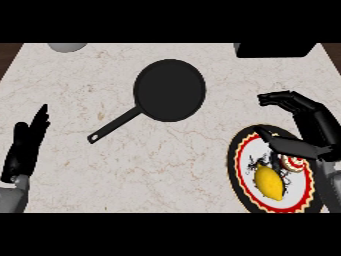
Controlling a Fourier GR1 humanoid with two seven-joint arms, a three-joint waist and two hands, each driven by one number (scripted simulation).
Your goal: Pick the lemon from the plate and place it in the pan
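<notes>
Nearest the lower edge of the head view, the right robot hand (313,127) hangs over the plate (241,172) at the near right corner of the desk (77,90). Its fingers are curled loosely and its thumb reaches down toward the plate; it holds nothing. The lemon (269,184) lies on the near half of the plate, just below the thumb tip and apart from it as far as can be judged.

Step in hand: close the right robot hand on the lemon. To do this well:

1. Lower the hand and draw it back toward the near edge so that the lemon sits between thumb and fingers, not ahead of them.
2. Span the lemon across its narrow width; its long axis runs roughly from near to far.
3. Lift straight up before any sideways travel, to clear the plate rim.

Outward from the plate, the pan (170,89) rests near the middle of the desk, toward the far edge, handle pointing to the near left. It holds nothing.

The left robot hand (27,145) rests open near the left edge, fingers straight.
</notes>
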